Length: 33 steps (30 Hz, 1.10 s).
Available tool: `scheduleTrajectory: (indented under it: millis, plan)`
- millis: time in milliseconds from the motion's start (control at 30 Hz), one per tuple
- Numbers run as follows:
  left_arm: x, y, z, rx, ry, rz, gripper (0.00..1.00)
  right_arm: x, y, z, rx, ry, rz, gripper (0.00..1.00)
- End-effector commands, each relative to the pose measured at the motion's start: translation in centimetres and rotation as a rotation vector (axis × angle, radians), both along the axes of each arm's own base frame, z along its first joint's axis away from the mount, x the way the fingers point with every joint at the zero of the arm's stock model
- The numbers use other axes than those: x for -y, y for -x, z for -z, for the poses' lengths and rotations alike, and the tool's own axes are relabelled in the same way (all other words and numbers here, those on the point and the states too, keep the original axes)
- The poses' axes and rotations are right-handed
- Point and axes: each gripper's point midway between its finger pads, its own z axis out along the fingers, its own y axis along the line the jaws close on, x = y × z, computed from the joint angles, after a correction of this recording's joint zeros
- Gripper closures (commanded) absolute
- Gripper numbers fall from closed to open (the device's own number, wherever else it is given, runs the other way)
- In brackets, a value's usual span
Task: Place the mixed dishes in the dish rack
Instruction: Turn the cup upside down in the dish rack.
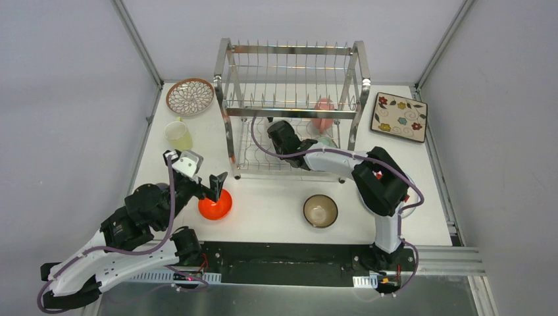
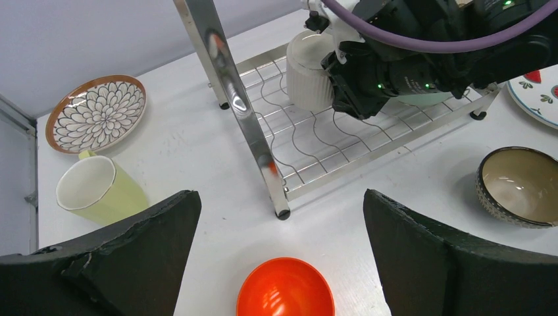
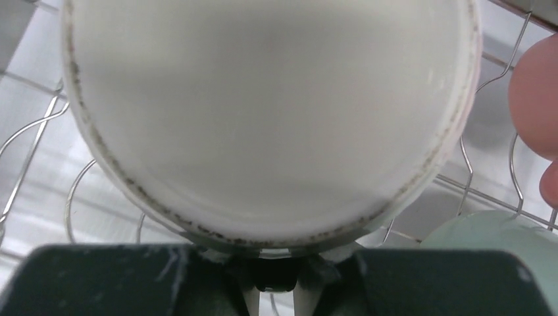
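Observation:
The steel dish rack (image 1: 293, 72) stands at the back centre. My right gripper (image 1: 275, 131) reaches into its lower tier and is shut on the white mug (image 3: 270, 112), whose base fills the right wrist view. The mug stands on the lower wire shelf (image 2: 308, 72). A mint bowl (image 3: 500, 243) and a pink cup (image 1: 323, 113) are beside it in the rack. My left gripper (image 1: 218, 181) is open and empty high up near the orange bowl (image 2: 285, 289), which sits on the table.
A petal-pattern plate (image 1: 189, 96) and a yellow-green cup (image 1: 177, 135) are left of the rack. A brown bowl (image 1: 320, 210) is front centre. A square floral plate (image 1: 399, 116) is at the right. A strawberry plate (image 2: 536, 92) lies partly under the right arm.

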Motion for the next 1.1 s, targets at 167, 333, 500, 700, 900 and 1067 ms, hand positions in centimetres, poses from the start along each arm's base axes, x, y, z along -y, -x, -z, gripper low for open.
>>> scheduleTrajectory:
  millis: [167, 333, 500, 700, 900, 1067]
  plan:
    - [0.2, 0.3, 0.5, -0.004, -0.021, 0.031, 0.01, 0.4, -6.1, -5.5, 0.183, -0.122, 0.229, 1.0]
    - [0.4, 0.4, 0.6, -0.006, -0.024, 0.041, 0.01, 1.5, -7.6, -5.0, 0.203, -0.091, 0.317, 0.97]
    - [0.4, 0.4, 0.6, -0.006, -0.023, 0.044, 0.01, 2.6, -8.5, -4.2, 0.183, -0.081, 0.377, 0.95]
    - [0.6, 0.5, 0.6, -0.008, -0.024, 0.052, 0.01, 4.6, -8.8, -3.6, 0.193, -0.057, 0.459, 0.9]
    - [0.6, 0.5, 0.7, -0.008, -0.026, 0.053, 0.01, 5.1, -8.9, -3.4, 0.192, -0.046, 0.482, 0.76]
    - [0.6, 0.5, 0.6, -0.007, -0.025, 0.053, 0.01, 5.3, -8.6, -3.4, 0.176, -0.037, 0.484, 0.72]
